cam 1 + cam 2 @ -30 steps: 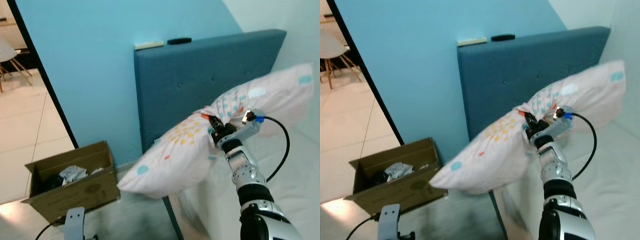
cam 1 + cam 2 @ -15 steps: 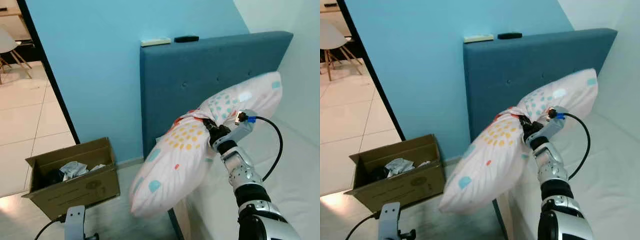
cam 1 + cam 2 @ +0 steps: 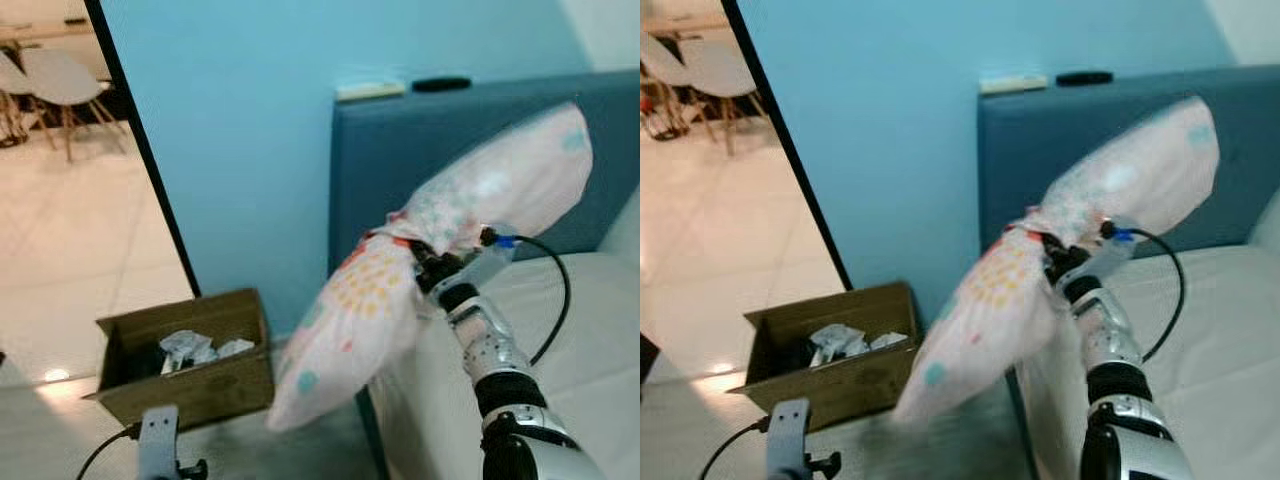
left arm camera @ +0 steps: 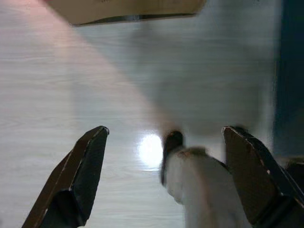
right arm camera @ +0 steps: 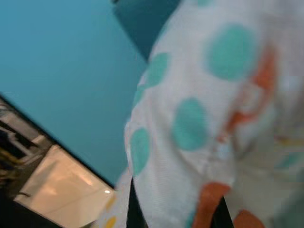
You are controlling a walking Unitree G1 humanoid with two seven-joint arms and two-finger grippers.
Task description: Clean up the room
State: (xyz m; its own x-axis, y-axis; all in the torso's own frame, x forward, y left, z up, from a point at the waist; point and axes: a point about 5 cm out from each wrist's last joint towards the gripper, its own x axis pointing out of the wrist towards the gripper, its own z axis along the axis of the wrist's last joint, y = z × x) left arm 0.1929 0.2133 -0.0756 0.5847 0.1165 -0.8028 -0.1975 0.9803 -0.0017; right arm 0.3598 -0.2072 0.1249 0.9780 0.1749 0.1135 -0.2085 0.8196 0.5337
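Observation:
A pale pink pillow with teal, yellow and orange dots is pinched at its middle by my right gripper, which is shut on it. One end hangs down past the corner of the bed. The other end rises in front of the blue headboard. The right wrist view is close on the pillow's dotted fabric. My left gripper hangs low over the pale floor, its fingers wide apart and open, with a blurred pale shape beyond them.
An open cardboard box with crumpled rubbish stands on the floor left of the bed. The white mattress lies at the right. A white object and a black one rest on the headboard top. Chairs stand beyond the doorway.
The camera has swung left, so everything sits further right in the picture. The pillow stays in my right gripper; its upper end has risen and its lower end droops more steeply.

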